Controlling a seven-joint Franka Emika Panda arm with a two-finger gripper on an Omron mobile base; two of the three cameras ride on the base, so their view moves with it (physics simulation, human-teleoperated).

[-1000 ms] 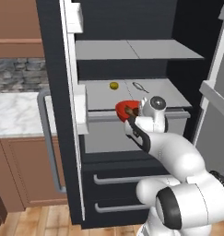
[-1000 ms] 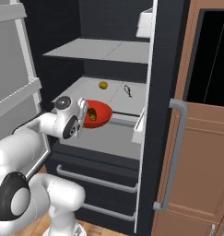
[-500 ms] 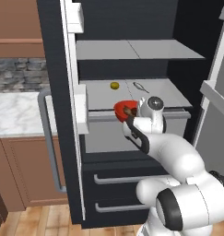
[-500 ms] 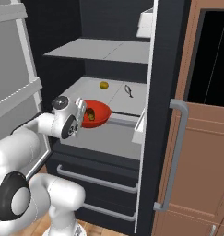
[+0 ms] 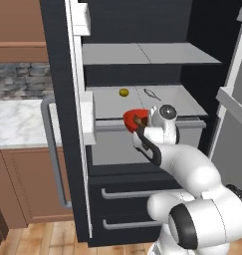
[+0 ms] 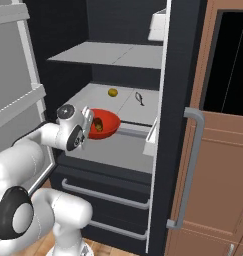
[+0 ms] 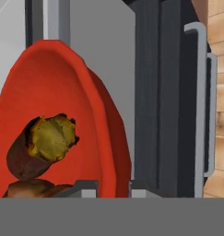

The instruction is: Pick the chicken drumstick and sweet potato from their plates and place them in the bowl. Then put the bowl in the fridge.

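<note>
My gripper (image 7: 114,186) is shut on the rim of the glossy red-orange bowl (image 7: 62,92), one fingertip on either side of its wall. A dark-skinned sweet potato (image 7: 42,147) with a yellow cut end lies in the bowl, and a brown piece that may be the chicken drumstick (image 7: 32,189) lies beneath it. The bowl (image 5: 131,116) hangs at the front edge of the open fridge's (image 5: 142,55) middle shelf, slightly tilted. From the right base the bowl (image 6: 105,124) shows beside my gripper (image 6: 90,126). The plates are out of view.
A small yellow thing (image 5: 123,92) and a thin dark utensil (image 5: 151,93) lie farther back on the grey shelf (image 6: 118,105). Both fridge doors stand open, with a bar handle (image 5: 50,149) on the left. Drawers sit below. A marble counter (image 5: 18,122) is left, wooden cabinets (image 6: 223,175) right.
</note>
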